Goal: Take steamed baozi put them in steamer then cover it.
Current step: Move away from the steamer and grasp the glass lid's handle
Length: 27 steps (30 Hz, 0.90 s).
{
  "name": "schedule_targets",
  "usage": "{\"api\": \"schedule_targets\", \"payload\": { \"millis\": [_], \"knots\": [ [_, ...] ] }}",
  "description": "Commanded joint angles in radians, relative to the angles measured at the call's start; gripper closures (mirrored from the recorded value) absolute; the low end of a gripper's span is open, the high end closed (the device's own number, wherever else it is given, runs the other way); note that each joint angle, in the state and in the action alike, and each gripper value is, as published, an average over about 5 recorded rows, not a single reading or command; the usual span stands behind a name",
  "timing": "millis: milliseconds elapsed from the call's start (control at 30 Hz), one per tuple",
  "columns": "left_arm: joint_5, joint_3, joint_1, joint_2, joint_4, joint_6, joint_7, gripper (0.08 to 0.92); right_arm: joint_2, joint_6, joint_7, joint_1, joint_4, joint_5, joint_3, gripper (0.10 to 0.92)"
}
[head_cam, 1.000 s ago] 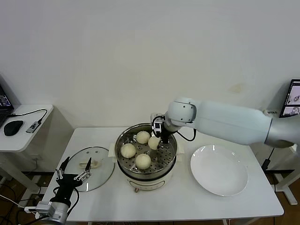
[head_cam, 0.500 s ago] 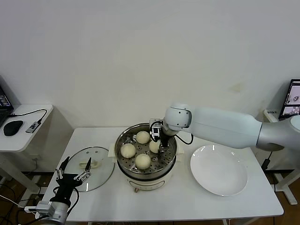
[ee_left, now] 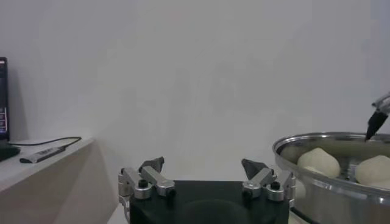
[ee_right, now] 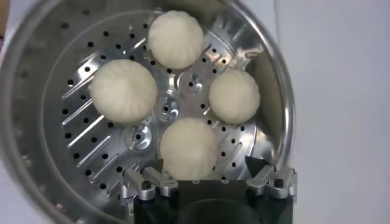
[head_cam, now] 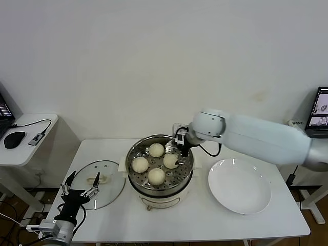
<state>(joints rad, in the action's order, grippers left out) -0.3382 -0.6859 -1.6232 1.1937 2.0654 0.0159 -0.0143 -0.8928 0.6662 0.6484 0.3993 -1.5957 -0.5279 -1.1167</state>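
Honestly, you won't find any text to read here. The screen [head_cam: 321,106] at the far right edge shows something, but it's too small to make out. No labels or brands show on the steamer [head_cam: 160,177] either.

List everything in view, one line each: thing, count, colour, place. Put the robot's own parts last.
steamed baozi: four, cream-white, on the perforated tray inside the steamer
steamer: one, shiny steel on a cream base, table centre
cover: one, clear glass, flat on the table left of the steamer
plate: one, white, right of the steamer
table: one, white
side desk: one, white, far left
mouse: one, black, on the side desk
left gripper: open, at the cover's near edge
right gripper: open, above the steamer
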Motion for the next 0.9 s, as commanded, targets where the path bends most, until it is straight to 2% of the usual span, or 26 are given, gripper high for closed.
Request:
{"api": "schedule_targets", "payload": {
  "millis": [33, 167, 267, 433, 533, 633, 800, 900],
  "knots": [
    [0.008, 0.0, 0.0, 0.003, -0.004, 0.001, 0.001, 0.177, 0.345, -0.319, -0.388, -0.431, -0.253, -0.027, 0.423, 0.203],
    [0.019, 0.005, -0.006, 0.009, -0.002, 0.002, 0.003, 0.177, 0.384, -0.501, -0.493, -0.817, -0.278, 0.066, 0.735, 0.203],
    [0.023, 0.007, -0.007, 0.02, -0.003, 0.003, 0.002, 0.177, 0.331, -0.606, -0.556, -1.06, -0.277, 0.132, 0.963, 0.203],
    [0.037, 0.015, -0.007, 0.038, -0.015, 0.005, -0.004, 0.177, 0.107, -0.761, -0.559, -1.425, -0.256, 0.283, 1.358, 0.203],
    [0.058, 0.021, -0.005, 0.05, -0.03, 0.008, -0.013, 0.177, -0.05, -0.827, -0.507, -1.572, -0.26, 0.368, 1.559, 0.203],
    [0.098, 0.027, -0.002, 0.06, -0.048, 0.015, -0.025, 0.177, -0.197, -0.854, -0.448, -1.679, -0.288, 0.392, 1.705, 0.203],
    [0.331, 0.026, 0.005, 0.068, -0.091, 0.042, -0.072, 0.177, -0.38, -0.866, -0.377, -1.812, -0.338, 0.46, 1.871, 0.203],
    [0.655, 0.0, 0.007, 0.075, -0.132, 0.103, -0.123, 0.177, -0.443, -0.861, -0.388, -1.879, -0.357, 0.5, 1.897, 0.203]
  ]
}}
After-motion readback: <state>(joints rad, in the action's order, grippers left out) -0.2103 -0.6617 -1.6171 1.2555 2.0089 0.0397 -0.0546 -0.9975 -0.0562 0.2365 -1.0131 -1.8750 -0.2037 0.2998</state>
